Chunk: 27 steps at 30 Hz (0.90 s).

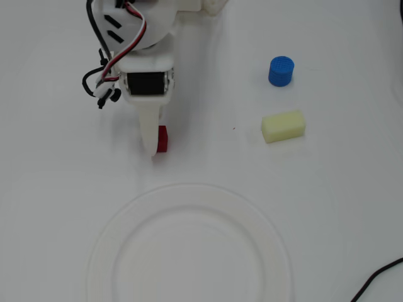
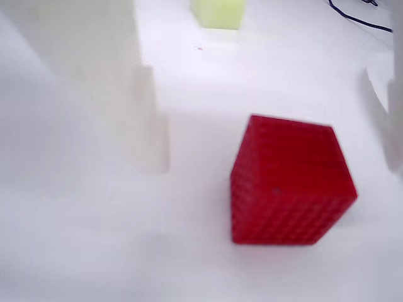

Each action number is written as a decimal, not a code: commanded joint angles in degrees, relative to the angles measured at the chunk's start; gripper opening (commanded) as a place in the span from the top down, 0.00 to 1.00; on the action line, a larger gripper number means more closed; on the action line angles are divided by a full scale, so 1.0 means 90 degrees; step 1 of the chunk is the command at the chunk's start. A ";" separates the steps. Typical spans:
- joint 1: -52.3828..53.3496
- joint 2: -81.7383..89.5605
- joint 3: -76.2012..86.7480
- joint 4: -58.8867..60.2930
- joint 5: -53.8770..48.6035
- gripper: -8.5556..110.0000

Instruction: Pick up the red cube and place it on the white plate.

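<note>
Red cube [image 2: 289,182]: ribbed, mesh-like faces, sharp edges, resting on white worktop [image 1: 50,157] between fingers of hand [image 2: 271,119], touching neither; jaws apart. Overhead view hides most of cube [image 1: 162,139] under white plastic finger [image 1: 151,129]. White plate [image 1: 107,233], round, wide flat rim, just below, cut off by frame. Overhead view alone shows ribbed blue cylinder [image 1: 281,71]. Pale yellow block [image 1: 283,126] blurred in wrist view.

Taking the plate [image 1: 189,251] as landmark in the overhead view: it lies on the worktop [image 1: 50,189] at the bottom centre. The cube [image 1: 162,139] sits above the plate's upper rim, slightly left of its centre, apart from it, with the gripper [image 1: 153,135] directly over but not touching it. The block [image 1: 283,126] lies up and right of the plate, and the cylinder [image 1: 281,71] farther up, just beyond the block.
</note>
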 commanded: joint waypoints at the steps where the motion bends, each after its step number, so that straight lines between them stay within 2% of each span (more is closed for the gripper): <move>1: -0.0059 -0.0059 -0.0117 -0.0195 -0.0068 0.71; 6: 0.0039 -0.0557 -0.0371 -0.0273 -0.0098 0.77; 14: 0.0146 -0.0693 -0.0488 -0.0352 -0.0215 0.93; 16: 0.0166 -0.0527 -0.0469 -0.0352 -0.0313 0.93; 21: 0.0020 0.0840 0.0098 -0.0703 -0.0322 0.93; 27: -0.0684 0.3701 0.1982 -0.2988 -0.0371 0.93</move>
